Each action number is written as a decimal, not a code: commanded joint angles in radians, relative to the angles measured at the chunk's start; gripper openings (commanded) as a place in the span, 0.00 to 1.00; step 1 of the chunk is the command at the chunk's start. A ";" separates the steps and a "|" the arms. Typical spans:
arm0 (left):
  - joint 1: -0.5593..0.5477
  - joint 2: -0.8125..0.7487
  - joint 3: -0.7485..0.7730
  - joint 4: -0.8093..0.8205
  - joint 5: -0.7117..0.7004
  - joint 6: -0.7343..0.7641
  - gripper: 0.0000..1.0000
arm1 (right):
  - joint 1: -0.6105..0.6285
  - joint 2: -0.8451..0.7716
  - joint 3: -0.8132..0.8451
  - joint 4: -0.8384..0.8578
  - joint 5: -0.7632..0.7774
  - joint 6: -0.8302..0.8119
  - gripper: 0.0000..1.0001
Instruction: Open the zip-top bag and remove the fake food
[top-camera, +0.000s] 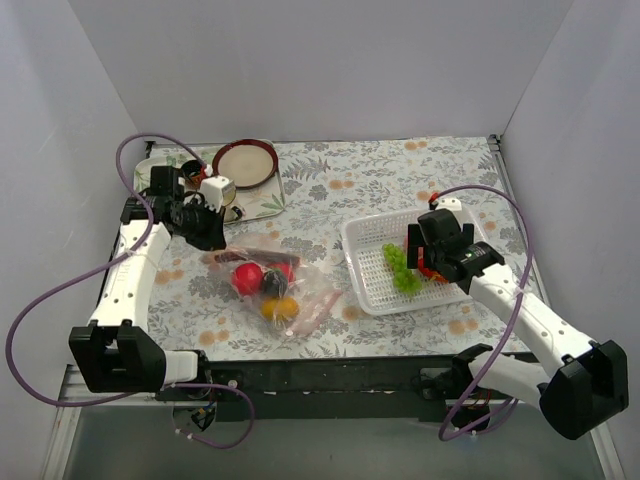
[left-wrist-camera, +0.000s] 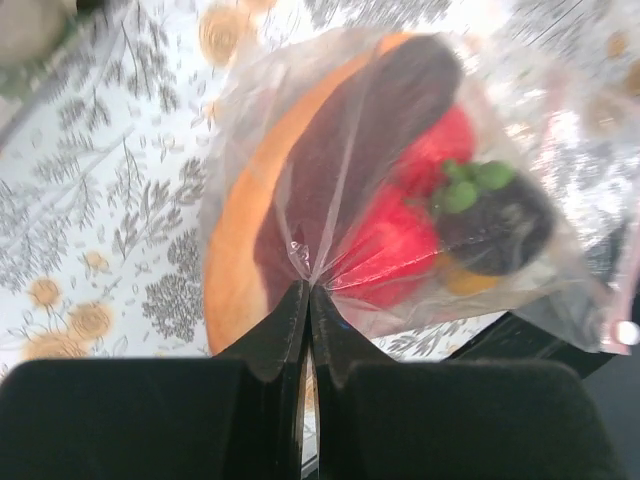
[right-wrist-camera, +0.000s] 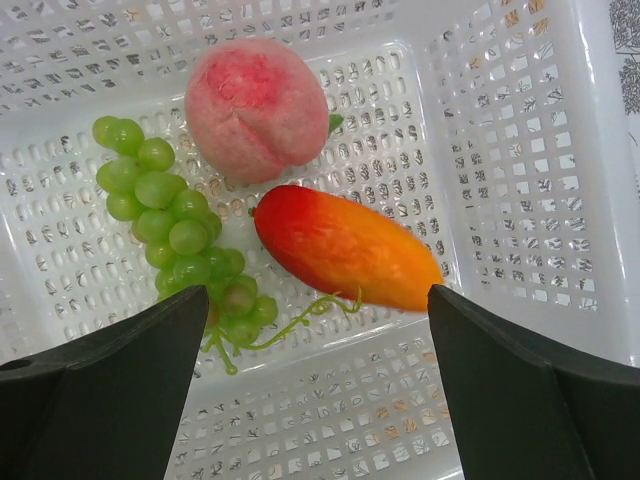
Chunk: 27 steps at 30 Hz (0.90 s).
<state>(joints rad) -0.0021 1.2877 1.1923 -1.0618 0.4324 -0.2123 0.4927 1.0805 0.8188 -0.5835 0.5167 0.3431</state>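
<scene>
- Plain white walls all round, and a floral-print cloth covers the bench (top-camera: 330, 180). That's the overhead view.
- Left of centre on the cloth lies a clear, crinkly plastic zip-top bag (top-camera: 315, 297) with glossy plastic fake food in it. I can pick out a red ball (top-camera: 247, 277), a dark purple ball (top-camera: 273, 283) and a yellow-orange ball (top-camera: 281, 306).
- The left gripper (top-camera: 214, 240) is at the bag's far-left corner. The right gripper (top-camera: 418, 258) is over a white mesh plastic basket (top-camera: 362, 250) on the right, which has a bunch of green grapes (top-camera: 400, 268) in it.
- Back left there's a pale tray (top-camera: 265, 203) with a round brown-rimmed plate (top-camera: 246, 163) and a white cup (top-camera: 217, 189) on it.
- Left wrist view: the left gripper is pinched tight on a fold of the bag, and the film puckers where the tips meet.
- Through the plastic there's a long brown-maroon piece (left-wrist-camera: 375, 130) with a curved orange piece (left-wrist-camera: 228, 250) right alongside it. A red piece and the dark purple ball with its little green leaves sit beyond them.
- A pink zip strip (left-wrist-camera: 626, 290) shows at the right edge, blurry.
- Right wrist view: the right gripper's fingers are wide apart with nothing between them, hovering above the basket.
- Under it are the grapes, a fuzzy pink peach (right-wrist-camera: 257, 105) and a red-to-orange mango-shaped fruit (right-wrist-camera: 345, 248), all just beside each other.
</scene>
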 joint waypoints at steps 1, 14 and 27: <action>0.001 -0.002 0.157 -0.145 0.172 -0.022 0.00 | -0.002 -0.063 0.068 -0.018 -0.015 0.001 0.98; 0.001 -0.067 -0.011 -0.132 0.109 0.019 0.00 | 0.311 -0.215 -0.024 0.154 -0.247 -0.131 0.99; 0.001 -0.100 -0.240 0.048 -0.095 0.044 0.00 | 0.670 -0.012 -0.053 0.335 -0.258 -0.085 0.02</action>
<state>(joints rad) -0.0021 1.2270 0.9680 -1.0779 0.3885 -0.1894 1.1088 1.0252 0.7414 -0.3611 0.2405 0.2405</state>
